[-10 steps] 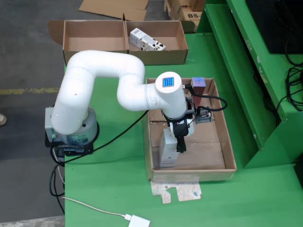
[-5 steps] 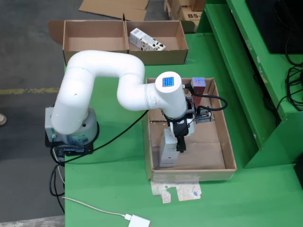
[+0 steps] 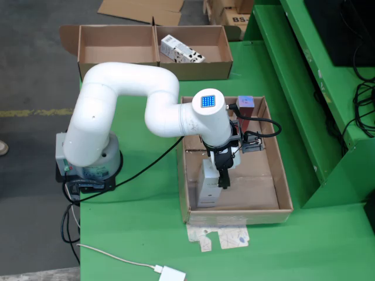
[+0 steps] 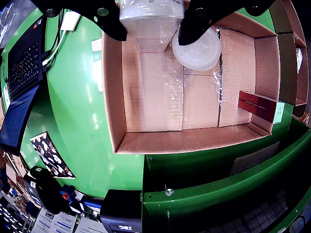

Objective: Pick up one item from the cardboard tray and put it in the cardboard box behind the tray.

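Note:
In the fixed view the cardboard tray (image 3: 275, 175) lies on the green table with my gripper (image 3: 218, 178) down inside it. A pale grey-white box (image 3: 207, 186) sits at the tray's left side, at my gripper. In the wrist view that white box (image 4: 150, 17) fills the gap between my black fingers (image 4: 109, 22), which press on both of its sides. A round white lid-like item (image 4: 197, 51) lies just beside it. A dark red box (image 3: 246, 107) stands in the tray's far corner and shows as the red box (image 4: 257, 104) in the wrist view. The two-part cardboard box (image 3: 117, 50) stands behind the tray.
A white carton with black print (image 3: 181, 51) lies in the right compartment of the cardboard box. My white arm (image 3: 129, 88) reaches over the table from its base (image 3: 88, 164) on the left. A black cable (image 3: 146, 164) crosses the table. A laptop (image 4: 24, 73) sits beside the tray.
Almost nothing differs. The black finger has edged a few pixels towards the white box, while the box and the arm stay where they were.

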Robot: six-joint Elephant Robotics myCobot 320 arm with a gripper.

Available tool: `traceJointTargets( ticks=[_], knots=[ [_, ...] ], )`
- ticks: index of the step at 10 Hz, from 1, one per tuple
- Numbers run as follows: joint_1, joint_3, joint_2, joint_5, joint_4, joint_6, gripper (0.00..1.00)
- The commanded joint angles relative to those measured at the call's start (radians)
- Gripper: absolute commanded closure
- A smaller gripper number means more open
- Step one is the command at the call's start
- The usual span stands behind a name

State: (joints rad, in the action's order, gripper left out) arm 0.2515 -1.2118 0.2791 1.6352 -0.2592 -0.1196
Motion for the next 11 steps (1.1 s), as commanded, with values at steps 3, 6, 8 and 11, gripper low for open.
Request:
traceJointTargets(
  ticks=[3,6,8,11],
  knots=[
    [-0.01,0.006,-0.013,0.01,0.009,-0.001,1.0],
    [-0.003,-0.049,-0.074,0.023,-0.018,-0.015,1.0],
    [-0.023,-0.037,-0.148,0.015,0.019,-0.003,1.0],
    [-0.044,0.021,-0.197,0.007,0.071,0.006,1.0]
  ],
)
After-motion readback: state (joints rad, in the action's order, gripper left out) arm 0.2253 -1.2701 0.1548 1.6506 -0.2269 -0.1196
